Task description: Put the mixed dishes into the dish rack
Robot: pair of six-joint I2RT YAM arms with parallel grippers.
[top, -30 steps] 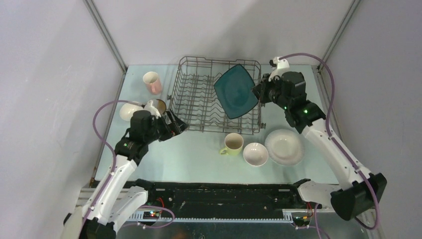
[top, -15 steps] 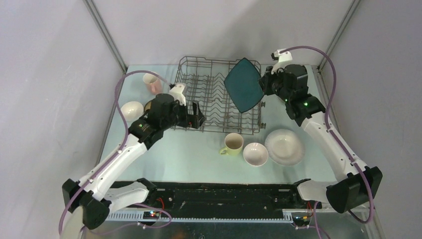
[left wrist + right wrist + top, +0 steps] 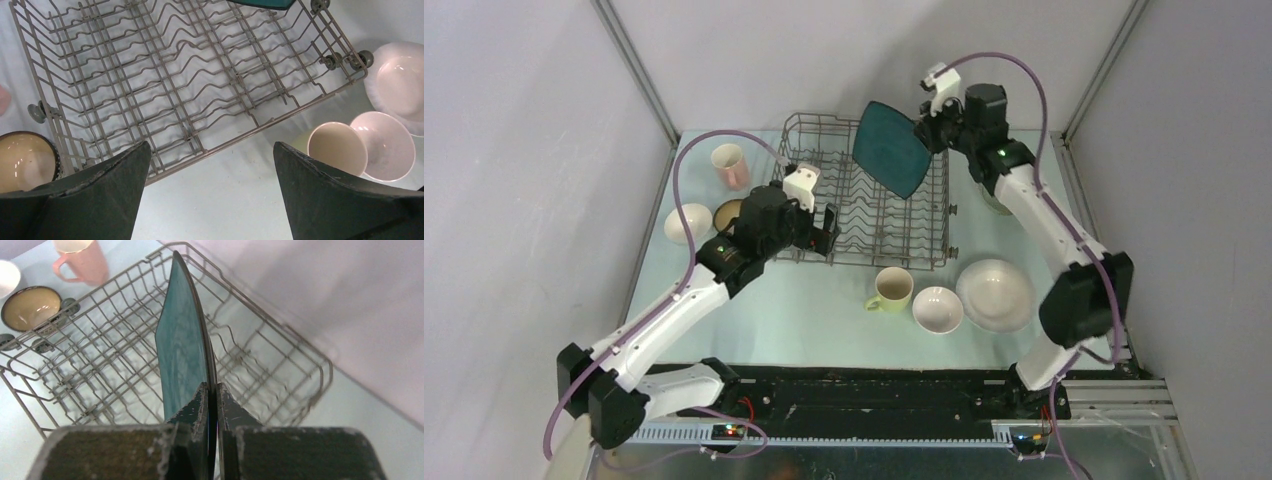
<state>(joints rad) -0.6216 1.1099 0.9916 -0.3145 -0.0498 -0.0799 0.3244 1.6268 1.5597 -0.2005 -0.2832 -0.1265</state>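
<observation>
Now we log the right gripper (image 3: pixel 211 390) pinched almost closed on the rim of the teal square plate (image 3: pixel 182 340). It holds the plate on edge above the far right part of the dish rack (image 3: pixel 879 225); we cannot tell whether plate and tines touch. The left gripper (image 3: pixel 210 150) is spread fully wide with nothing in it, over the rack's near rim. The plate is glossy dark teal with rounded corners. On the table (image 3: pixel 804 310) in front of the rack sit the yellow-green mug (image 3: pixel 891 289), a white bowl (image 3: pixel 937 309) and the white round plate (image 3: pixel 996 295).

In the upper middle of the frame, the right gripper (image 3: pixel 922 134) holds the teal square plate (image 3: pixel 888 148) tilted on its edge over the dish rack (image 3: pixel 874 225).
</observation>
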